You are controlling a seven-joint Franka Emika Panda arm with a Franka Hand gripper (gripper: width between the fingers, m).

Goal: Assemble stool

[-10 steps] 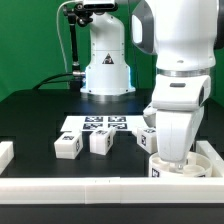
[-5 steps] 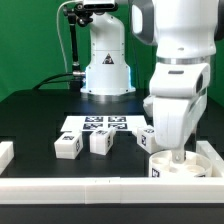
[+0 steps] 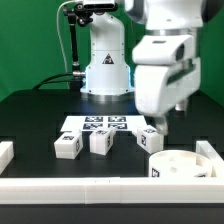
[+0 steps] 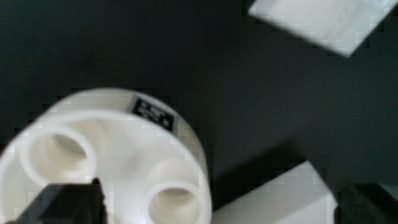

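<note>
The round white seat (image 3: 178,165) lies flat in the corner by the exterior view's right, its sockets facing up and a tag on its side. In the wrist view the seat (image 4: 107,150) shows two sockets and a tag. My gripper (image 3: 170,113) hangs open above it, touching nothing. Its dark fingertips (image 4: 63,205) show blurred at the edge of the wrist view. Three blocky white legs (image 3: 67,146) (image 3: 101,142) (image 3: 148,138) lie in a row on the black table, apart from the gripper.
The marker board (image 3: 95,125) lies behind the legs. White border bars run along the front (image 3: 100,188), the exterior view's left (image 3: 5,153) and its right (image 3: 208,153). My own arm's base (image 3: 105,70) stands at the back.
The gripper opened, let go of the seat and rose well above it, shifting slightly toward the exterior view's left. The seat stays in its corner.
</note>
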